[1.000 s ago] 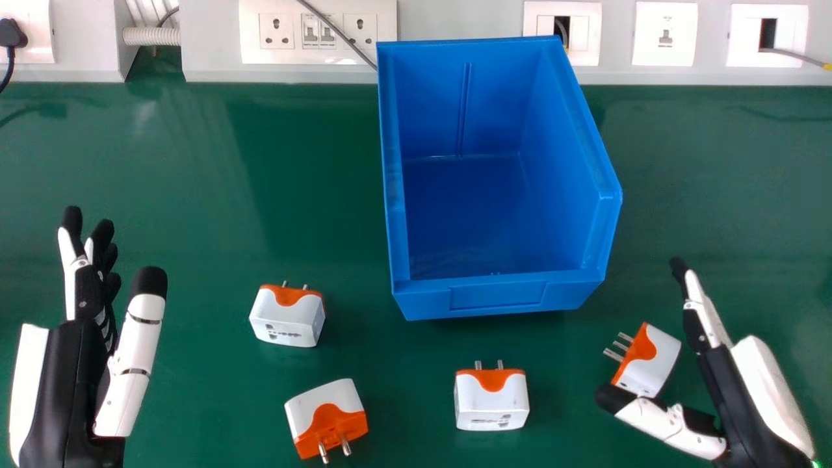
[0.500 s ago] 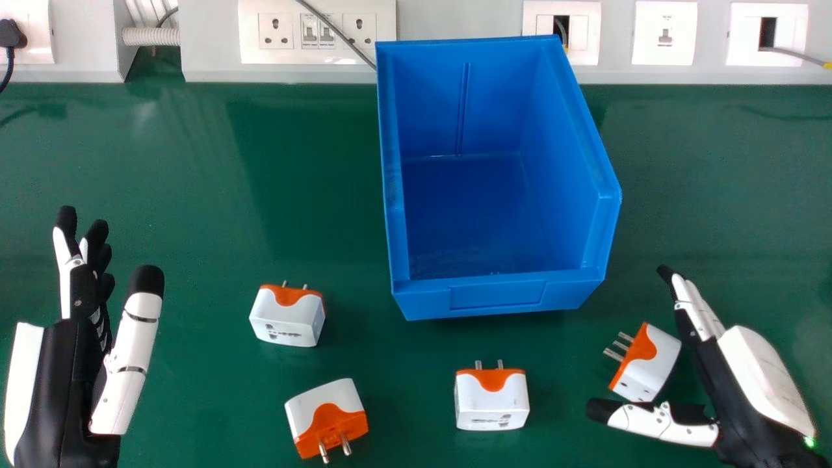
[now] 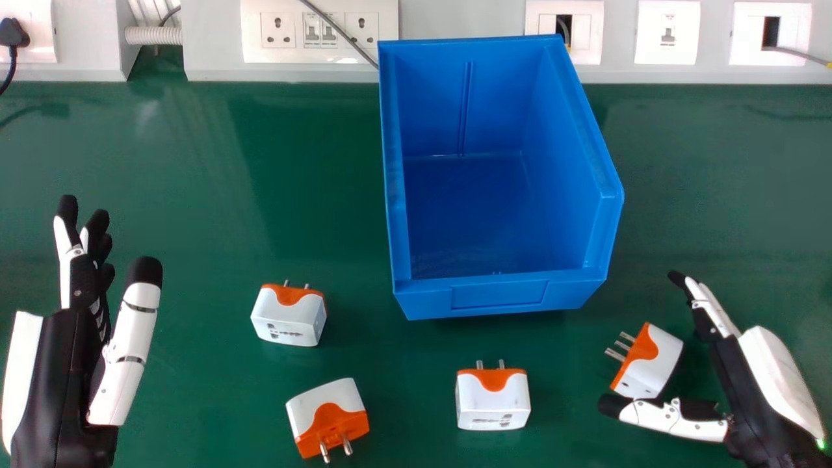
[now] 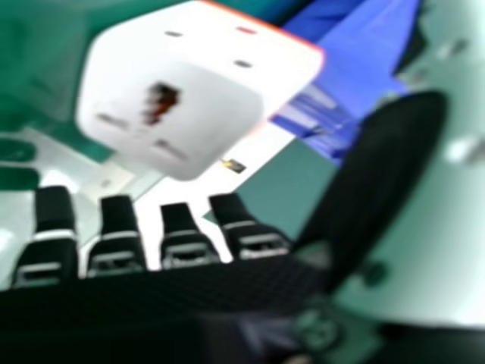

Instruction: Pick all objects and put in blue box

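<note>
1. Head view, right hand: your right hand (image 3: 747,383) lies low on the robot's right, open, with fingers extended and thumb spread from them. Adapter D (image 3: 658,361), a white plug adapter with an orange pin end, sits on the green table (image 3: 214,195) between those fingers and the thumb. Its pins point away from the palm, toward the robot's left. The thumb is just beside its near side; whether they touch, you cannot tell.

2. Head view, left hand: your left hand (image 3: 55,370) is at the robot's far left, open, fingers straight and pointing forward, thumb apart. To its right stands adapter A (image 3: 286,318), pins toward the wall. Nearer the robot, also right of this hand, is adapter B (image 3: 322,396), pins toward you.

3. Head view, between the hands: adapter C (image 3: 491,403) stands left of the right hand, well apart from it, pins toward the blue box (image 3: 500,296). The box lies forward and left of the right hand, its open top exposing a bare floor. Beyond both hands, a wall duct (image 3: 455,19) carries socket plates (image 3: 318,57).

4. Right hand view: the right hand (image 4: 151,296) again appears open. Adapter D is beyond the fingertips, its slotted white face toward you and the blue box past its orange edge, on the thumb side.
</note>
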Robot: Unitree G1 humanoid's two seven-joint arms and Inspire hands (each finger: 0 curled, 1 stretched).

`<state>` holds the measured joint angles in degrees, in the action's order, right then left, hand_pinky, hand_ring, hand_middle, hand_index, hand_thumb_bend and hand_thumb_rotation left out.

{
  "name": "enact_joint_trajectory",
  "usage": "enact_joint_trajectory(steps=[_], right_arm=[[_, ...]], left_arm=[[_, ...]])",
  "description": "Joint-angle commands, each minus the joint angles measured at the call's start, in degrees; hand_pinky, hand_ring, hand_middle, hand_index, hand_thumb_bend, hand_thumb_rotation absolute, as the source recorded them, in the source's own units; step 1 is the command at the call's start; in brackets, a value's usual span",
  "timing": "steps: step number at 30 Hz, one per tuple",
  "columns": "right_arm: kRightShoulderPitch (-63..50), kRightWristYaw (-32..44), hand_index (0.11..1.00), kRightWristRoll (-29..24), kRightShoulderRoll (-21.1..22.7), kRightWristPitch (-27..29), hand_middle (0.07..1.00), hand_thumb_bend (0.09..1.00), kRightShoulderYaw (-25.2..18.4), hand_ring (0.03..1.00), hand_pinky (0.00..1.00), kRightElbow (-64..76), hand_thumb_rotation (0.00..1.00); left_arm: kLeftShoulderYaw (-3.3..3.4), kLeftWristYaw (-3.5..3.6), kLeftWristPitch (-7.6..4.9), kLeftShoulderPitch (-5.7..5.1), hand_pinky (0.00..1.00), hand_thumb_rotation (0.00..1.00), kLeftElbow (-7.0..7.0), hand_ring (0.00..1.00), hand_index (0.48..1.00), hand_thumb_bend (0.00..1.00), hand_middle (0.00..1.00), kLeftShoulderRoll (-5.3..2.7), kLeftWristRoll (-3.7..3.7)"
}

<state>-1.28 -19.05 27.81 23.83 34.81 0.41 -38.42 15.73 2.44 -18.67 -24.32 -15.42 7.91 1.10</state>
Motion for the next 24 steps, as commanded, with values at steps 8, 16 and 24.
enact_joint_trajectory(steps=[8,16,24], right_arm=[[2.00,-3.13,0.912,-0.77,0.73,5.33,0.932,0.961,1.20,0.897,0.80,-7.44,0.44],[3.76,-4.78,0.900,0.13,0.81,5.13,0.915,0.966,3.07,0.882,0.79,-9.78,0.43],[6.15,-7.88,0.880,2.55,1.56,3.02,0.901,0.958,6.10,0.865,0.76,-12.34,0.41]], left_arm=[[0.99,0.10,-0.54,1.17,1.00,0.87,-0.93,1.00,1.000,0.45,1.00,0.78,-0.25],[1.13,0.20,-0.95,1.41,1.00,0.87,-1.03,1.00,1.000,0.48,1.00,0.88,-0.11],[1.39,0.31,-1.68,0.97,1.00,0.88,-1.38,1.00,1.000,0.43,1.00,1.00,0.05]])
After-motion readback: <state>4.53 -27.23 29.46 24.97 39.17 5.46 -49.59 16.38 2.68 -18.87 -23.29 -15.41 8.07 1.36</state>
